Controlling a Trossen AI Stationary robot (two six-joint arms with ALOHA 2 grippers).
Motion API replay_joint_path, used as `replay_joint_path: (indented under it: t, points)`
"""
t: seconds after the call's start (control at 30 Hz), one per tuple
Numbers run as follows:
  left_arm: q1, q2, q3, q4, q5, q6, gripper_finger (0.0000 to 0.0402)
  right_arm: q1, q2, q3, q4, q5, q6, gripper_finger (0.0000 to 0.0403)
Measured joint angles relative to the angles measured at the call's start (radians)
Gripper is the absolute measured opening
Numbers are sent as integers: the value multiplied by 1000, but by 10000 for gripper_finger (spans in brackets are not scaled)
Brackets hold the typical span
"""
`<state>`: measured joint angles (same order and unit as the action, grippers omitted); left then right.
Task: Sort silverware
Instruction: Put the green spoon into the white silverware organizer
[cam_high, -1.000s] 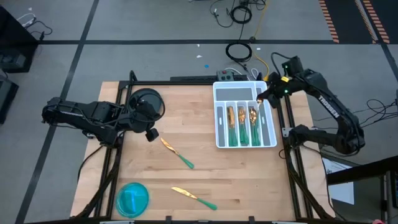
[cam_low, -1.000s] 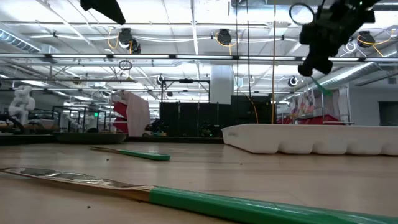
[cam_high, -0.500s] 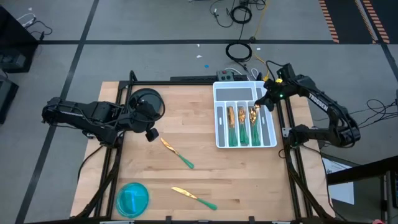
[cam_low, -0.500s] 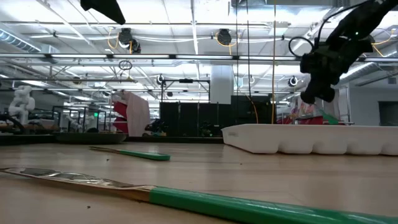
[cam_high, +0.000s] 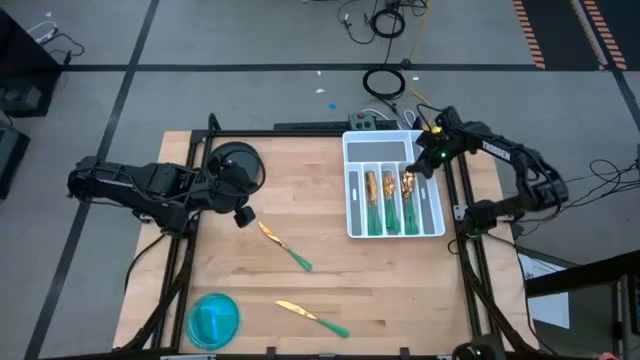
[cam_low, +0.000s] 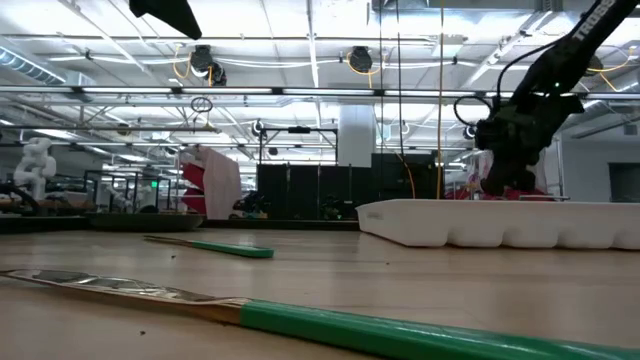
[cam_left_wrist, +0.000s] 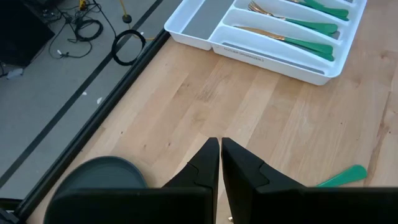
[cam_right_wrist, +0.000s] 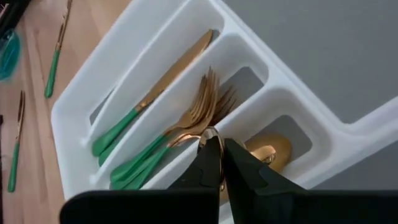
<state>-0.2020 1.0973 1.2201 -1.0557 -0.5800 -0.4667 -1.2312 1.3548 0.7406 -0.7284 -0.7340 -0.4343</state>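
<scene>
A white slotted tray (cam_high: 394, 226) lies at the table's right. It holds gold-headed, green-handled knives (cam_right_wrist: 149, 99), forks (cam_right_wrist: 186, 121) and spoons (cam_right_wrist: 268, 149) in separate slots. Two more pieces lie flat on the wood: one mid-table (cam_high: 285, 246) and one near the near edge (cam_high: 312, 318). My right gripper (cam_high: 424, 163) is low over the far end of the spoon slot, shut on a gold piece. My left gripper (cam_high: 242, 215) is shut beside a black plate (cam_high: 236, 164) and touches nothing. My right gripper pinches a thin gold piece, seemingly a spoon; only a curved gold rim (cam_right_wrist: 209, 131) shows past the fingertips. The fingers slant down from the far right into the tray's far end. The fingers and the tray wall (cam_low: 500, 222) hide the rest of the piece.
A blue bowl (cam_high: 213, 319) sits at the near left corner. The black plate is at the far left. A small grey box (cam_high: 361, 123) and cables lie just beyond the tray. Bare wood spreads between the plate and the tray.
My right gripper has come down from well above the tray to just over its far end, staying shut. The green handle that hung below it has sunk behind the tray wall.
</scene>
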Motion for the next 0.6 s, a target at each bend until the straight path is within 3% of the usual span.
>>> replay_joint_path:
  t: [0.4, 0.6]
  points:
    - [0, 0, 0, 0, 0, 0, 28, 2, 75, -1, 14, 17, 5, 0]
    - [0, 0, 0, 0, 0, 0, 28, 54, 75, -1, 20, 99, 16, 0]
